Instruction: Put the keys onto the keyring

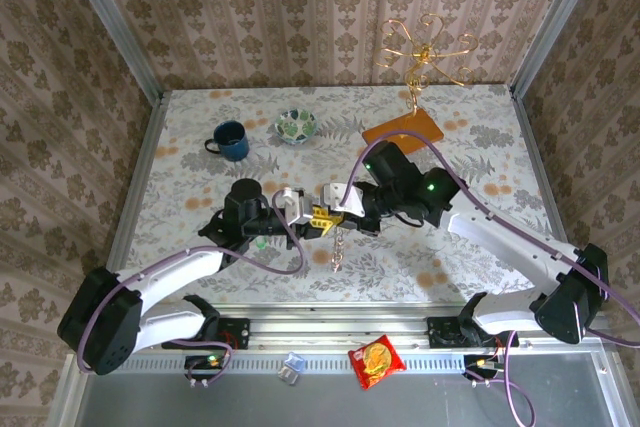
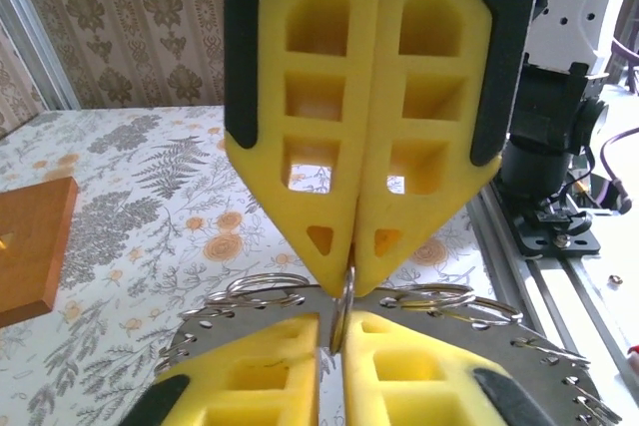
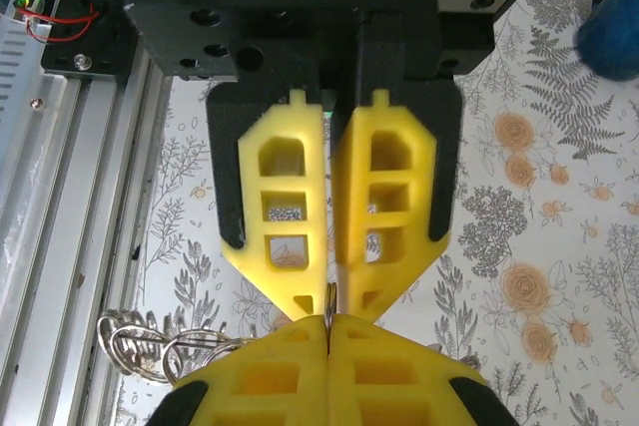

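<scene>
I have both arms meeting over the middle of the table [image 1: 200, 107], slightly toward its near edge. The left gripper [image 1: 317, 217] is nearly closed on the thin wire of the keyring [image 2: 345, 298]. The right gripper [image 1: 346, 209] is clamped tight on the same loop from the opposite side, so the yellow fingertips [image 3: 300, 296] stand almost tip to tip. From the right wrist camera I see a bunch of rings [image 3: 140, 346] hanging off to one side of the pinch. From above, a short chain [image 1: 337, 247] dangles below the two grippers, over the table. A small green spot [image 1: 260, 243] sits just beside the left arm, and I cannot tell whether it is the key's head or a lamp. A blue mug [image 1: 230, 140] stands well apart, toward the far left corner.
</scene>
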You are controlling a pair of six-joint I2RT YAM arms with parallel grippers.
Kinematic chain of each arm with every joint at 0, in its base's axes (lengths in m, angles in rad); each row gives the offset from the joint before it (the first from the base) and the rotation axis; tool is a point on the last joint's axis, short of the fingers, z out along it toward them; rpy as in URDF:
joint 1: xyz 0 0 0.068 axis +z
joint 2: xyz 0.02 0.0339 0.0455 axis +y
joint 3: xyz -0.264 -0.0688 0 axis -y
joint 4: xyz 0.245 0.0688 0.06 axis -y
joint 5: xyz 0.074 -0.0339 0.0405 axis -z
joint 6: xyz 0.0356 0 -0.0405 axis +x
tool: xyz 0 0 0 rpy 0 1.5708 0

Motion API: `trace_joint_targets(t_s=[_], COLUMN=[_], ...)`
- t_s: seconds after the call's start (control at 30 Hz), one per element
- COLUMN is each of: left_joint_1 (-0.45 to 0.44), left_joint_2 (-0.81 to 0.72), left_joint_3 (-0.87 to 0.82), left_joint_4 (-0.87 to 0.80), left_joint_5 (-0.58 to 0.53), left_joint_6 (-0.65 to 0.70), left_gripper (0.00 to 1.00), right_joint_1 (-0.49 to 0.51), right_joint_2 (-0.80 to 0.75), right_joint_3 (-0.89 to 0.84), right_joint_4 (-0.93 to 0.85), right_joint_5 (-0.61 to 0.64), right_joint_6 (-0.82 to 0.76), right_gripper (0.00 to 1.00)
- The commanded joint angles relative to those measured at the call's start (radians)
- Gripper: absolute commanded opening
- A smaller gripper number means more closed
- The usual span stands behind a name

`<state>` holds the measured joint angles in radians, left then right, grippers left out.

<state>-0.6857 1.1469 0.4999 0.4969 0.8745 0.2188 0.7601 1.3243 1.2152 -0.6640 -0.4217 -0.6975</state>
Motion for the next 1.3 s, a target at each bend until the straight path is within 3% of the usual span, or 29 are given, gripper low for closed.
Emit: trace_joint_targets(t_s=[0.0,0.03,0.23,0.27,0.33,0.4,0.67,0.9,1.13,1.27], left_joint_1=[0.003,0.004,0.007,0.007,0.008,0.009,0.008,0.008,0.008,0.007], left_joint_2=[0.004,0.002,-0.007,-0.007,0.0,0.009,0.078,0.106,0.123,0.126], left_joint_3=[0.037,0.035,0.003,-0.002,-0.016,-0.029,-0.077,-0.084,-0.084,-0.085], left_joint_4=[-0.013,-0.007,0.071,0.086,0.135,0.193,0.449,0.51,0.544,0.551], left_joint_5=[0.026,0.029,0.045,0.047,0.052,0.054,0.057,0.055,0.059,0.057], left_joint_6=[0.024,0.022,-0.016,-0.024,-0.051,-0.085,-0.216,-0.242,-0.26,-0.262], left_gripper=[0.04,0.0,0.0,0.0,0.0,0.0,0.0,0.0,0.0,0.0], right_joint_1=[0.016,0.014,-0.038,-0.043,-0.069,-0.111,-0.171,-0.171,-0.162,-0.159], right_joint_2=[0.008,0.003,-0.071,-0.08,-0.107,-0.143,-0.203,-0.177,-0.142,-0.133], right_joint_3=[0.034,0.027,-0.06,-0.071,-0.106,-0.162,-0.329,-0.352,-0.34,-0.329], right_joint_4=[-0.03,-0.017,0.081,0.091,0.147,0.232,0.463,0.538,0.57,0.572], right_joint_5=[-0.014,-0.018,-0.09,-0.097,-0.129,-0.184,-0.292,-0.328,-0.332,-0.335], right_joint_6=[-0.011,0.005,0.101,0.115,0.157,0.21,0.337,0.381,0.393,0.392], right_gripper=[0.0,0.0,0.03,0.08,0.28,0.32,0.32,0.29,0.19,0.07])
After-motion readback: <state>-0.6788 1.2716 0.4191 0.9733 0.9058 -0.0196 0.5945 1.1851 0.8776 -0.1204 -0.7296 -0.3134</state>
